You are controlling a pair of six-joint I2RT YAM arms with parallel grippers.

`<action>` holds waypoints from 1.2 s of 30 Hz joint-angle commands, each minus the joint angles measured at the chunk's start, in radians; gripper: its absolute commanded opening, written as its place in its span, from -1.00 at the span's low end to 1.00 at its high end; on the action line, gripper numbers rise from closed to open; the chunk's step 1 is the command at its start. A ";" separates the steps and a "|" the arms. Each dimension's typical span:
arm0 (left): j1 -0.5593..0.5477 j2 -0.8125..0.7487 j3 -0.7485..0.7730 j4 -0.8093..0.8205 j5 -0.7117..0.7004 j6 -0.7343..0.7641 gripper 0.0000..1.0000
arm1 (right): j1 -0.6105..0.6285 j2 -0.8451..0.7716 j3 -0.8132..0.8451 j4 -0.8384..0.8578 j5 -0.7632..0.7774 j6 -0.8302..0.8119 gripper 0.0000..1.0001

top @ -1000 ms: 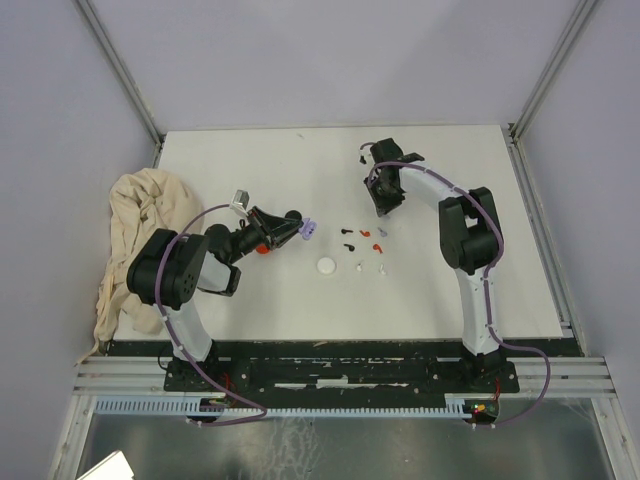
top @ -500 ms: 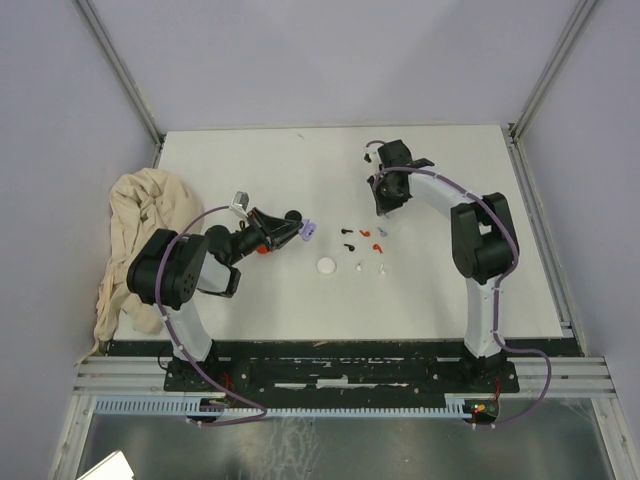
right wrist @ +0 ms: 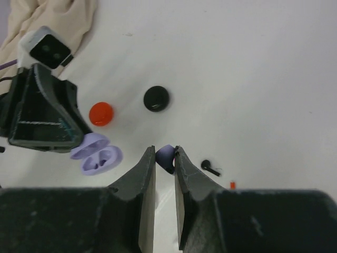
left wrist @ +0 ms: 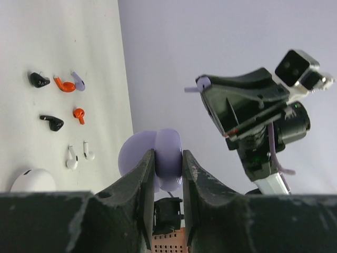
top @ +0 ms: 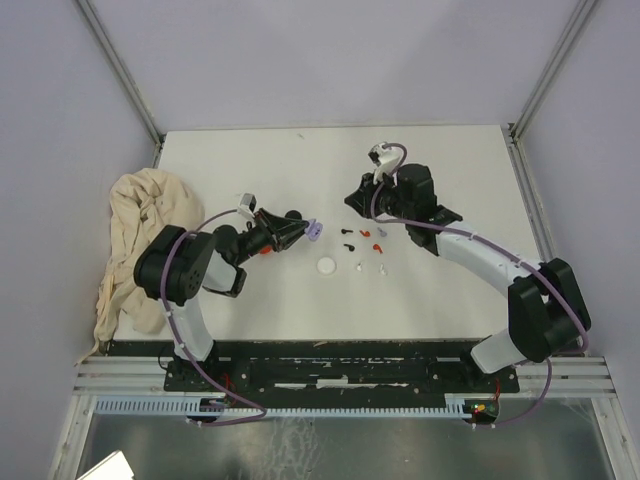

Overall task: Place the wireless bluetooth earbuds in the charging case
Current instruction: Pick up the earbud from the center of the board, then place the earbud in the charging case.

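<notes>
The left gripper [left wrist: 168,156] clamped the open lilac case [left wrist: 138,154] and the right gripper [right wrist: 164,151] pinched 1 lilac earbud [right wrist: 165,157], which could slip out if it met the case tilted.

A crumpled beige cloth [top: 135,235] lies heaped at the nine o'clock edge of the white table [top: 250,170], between grey walls [top: 60,120].

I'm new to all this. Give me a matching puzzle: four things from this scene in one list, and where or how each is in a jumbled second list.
1 left gripper
2 right gripper
3 white case
4 cloth

A heaped at the table's left edge
B shut on a lilac earbud
C lying near the white earbuds
D shut on the lilac case

Pairs: 1-D, 2-B, 3-C, 4-A.
</notes>
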 commanded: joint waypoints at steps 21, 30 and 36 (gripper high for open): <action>-0.057 0.055 0.068 0.209 -0.069 -0.189 -0.94 | 0.144 0.025 -0.218 0.650 -0.036 0.159 -0.97; -0.059 0.038 0.088 0.208 -0.075 -0.206 -0.94 | 0.152 0.047 -0.235 0.665 -0.052 0.167 -0.97; -0.066 0.033 0.102 0.208 -0.077 -0.211 -0.94 | 0.158 0.062 -0.241 0.680 -0.065 0.173 -0.97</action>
